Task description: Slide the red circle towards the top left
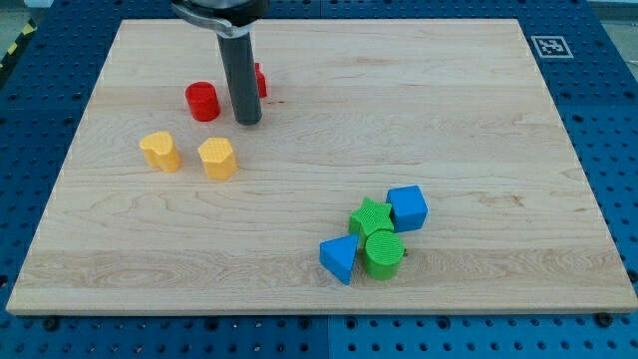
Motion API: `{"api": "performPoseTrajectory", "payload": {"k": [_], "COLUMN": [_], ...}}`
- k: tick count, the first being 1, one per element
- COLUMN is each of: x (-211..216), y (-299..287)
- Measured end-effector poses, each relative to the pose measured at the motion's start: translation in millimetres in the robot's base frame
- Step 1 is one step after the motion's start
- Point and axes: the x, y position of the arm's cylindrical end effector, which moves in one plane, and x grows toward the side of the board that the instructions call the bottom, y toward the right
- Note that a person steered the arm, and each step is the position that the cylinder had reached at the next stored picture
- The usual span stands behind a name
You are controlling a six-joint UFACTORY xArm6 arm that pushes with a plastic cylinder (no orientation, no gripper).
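Note:
The red circle point(202, 101) lies on the wooden board point(319, 259) in the upper left part of the view. My tip point(247, 122) stands just to the right of it, a small gap apart. A second red block point(259, 80) is mostly hidden behind the rod; its shape cannot be made out.
Two yellow blocks point(159, 151) point(217, 158) lie below the red circle. At the lower right sit a green star point(371, 215), a green cylinder point(383, 253), a blue cube point(407, 207) and a blue triangle point(339, 258), clustered together. A marker tag point(549, 46) is at the board's top right corner.

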Motion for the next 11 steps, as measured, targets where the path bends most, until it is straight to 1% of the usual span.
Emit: {"api": "performPoseTrajectory", "payload": {"k": [1,2,3,4,6,7,8,9,10,11], "x": [2,-12,-56,-84,-20,-37,-75,-89,-70,-83], "y": [-23,-59,-68,-68,-71,-88,-94,-97,-99,-128]}}
